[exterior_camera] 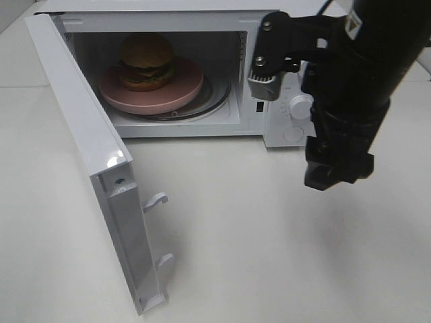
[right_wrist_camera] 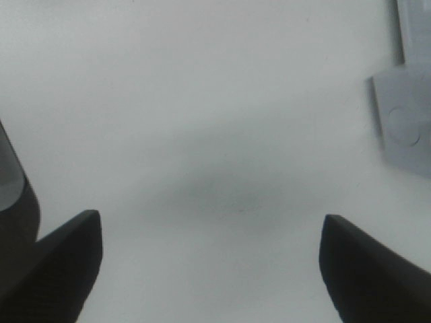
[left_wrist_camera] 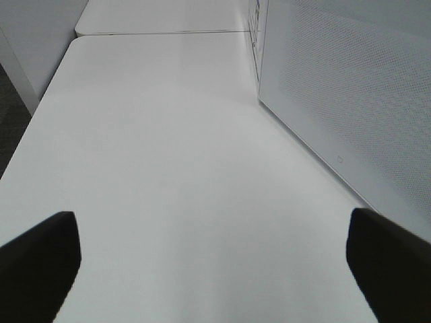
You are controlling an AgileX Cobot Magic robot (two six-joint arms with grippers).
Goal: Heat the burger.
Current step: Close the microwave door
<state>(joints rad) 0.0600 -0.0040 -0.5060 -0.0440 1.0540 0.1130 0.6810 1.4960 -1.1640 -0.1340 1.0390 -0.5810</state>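
The burger [exterior_camera: 147, 59] sits inside the microwave [exterior_camera: 188, 128]. It rests on a round pink plate [exterior_camera: 182, 93], and the plate rests on the glass tray [exterior_camera: 217, 96]. The burger is near the back and a bit to the left side of the plate. The microwave door [exterior_camera: 81, 114] is swung wide open to the left.

The right gripper [right_wrist_camera: 210, 217] is outside the microwave and well apart from the burger. Its black arm [exterior_camera: 363, 81] hangs in front of the white knob [exterior_camera: 301, 104], to the right of the opening. The two jaws stand far apart and nothing is between them. Below them there is only bare table [exterior_camera: 269, 235] and a soft grey shadow [right_wrist_camera: 229, 192].

The left gripper [left_wrist_camera: 212, 214] does not show in the high view. Its jaws are spread wide too, and they hold nothing. It is low over the table, beside a white panel [left_wrist_camera: 337, 87] with tiny dots. I cannot tell how far it is from the burger.

The table is plain white and smooth. A thin line [left_wrist_camera: 161, 32] runs across it where two tops meet. Past the table edge, a bit of dark floor [left_wrist_camera: 8, 94] shows.
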